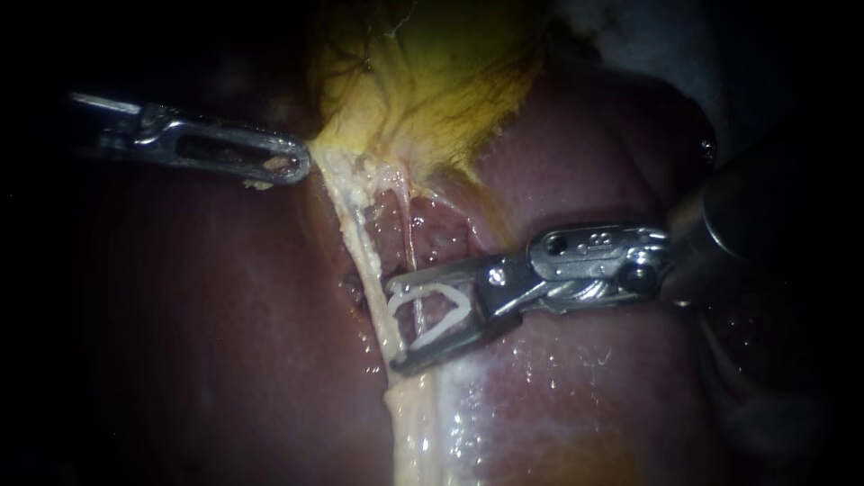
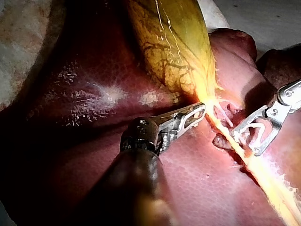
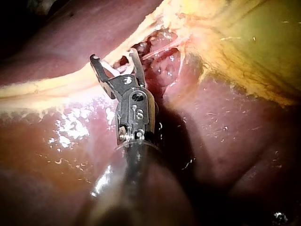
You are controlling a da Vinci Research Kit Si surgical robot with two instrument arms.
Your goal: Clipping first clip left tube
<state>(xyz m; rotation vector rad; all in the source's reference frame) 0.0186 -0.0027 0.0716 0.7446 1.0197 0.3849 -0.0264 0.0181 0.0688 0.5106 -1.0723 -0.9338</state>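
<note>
Closest in the endoscope view, my right instrument (image 1: 391, 327) holds its jaws wide around one white clip (image 1: 430, 290), with one thin tube (image 1: 412, 243) crossing between them. Left wrist view: my left instrument (image 2: 201, 109) is clamped on the gallbladder (image 2: 174, 42) edge. Right wrist view: the white clip shows between two spread jaws.

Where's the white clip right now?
Endoscope view, centre: the white V-shaped clip sits at the tip of my right instrument, straddling a thin tube below the yellow gallbladder.
</note>
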